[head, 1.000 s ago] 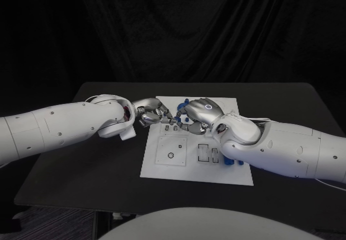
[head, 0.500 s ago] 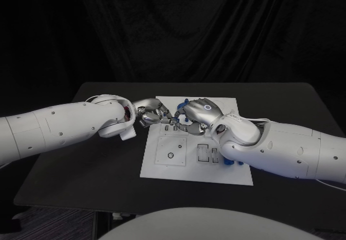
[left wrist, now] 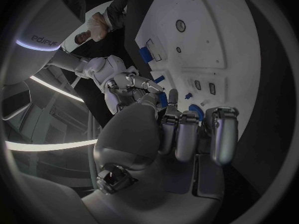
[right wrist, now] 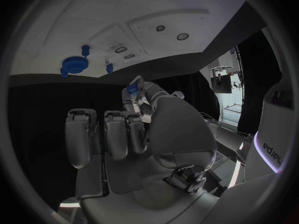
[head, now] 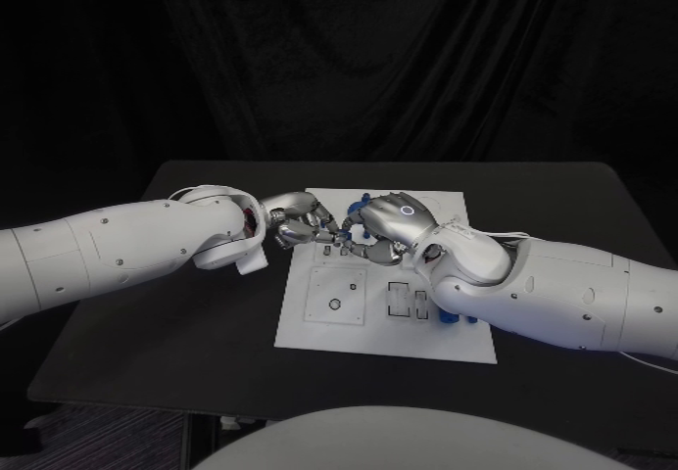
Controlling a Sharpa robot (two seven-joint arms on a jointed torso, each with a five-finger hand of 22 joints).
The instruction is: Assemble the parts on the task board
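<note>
right hand [head: 393, 223] pinching blue part [right wrist: 132, 88] | left hand [head: 294, 219] curled, grip unclear | line it up slow over the board [head: 339, 323]

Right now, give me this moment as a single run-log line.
left hand: fingers meet right hand over task board | right hand: pinches blue part | blue gear: on board | insertion: not yet done
</note>
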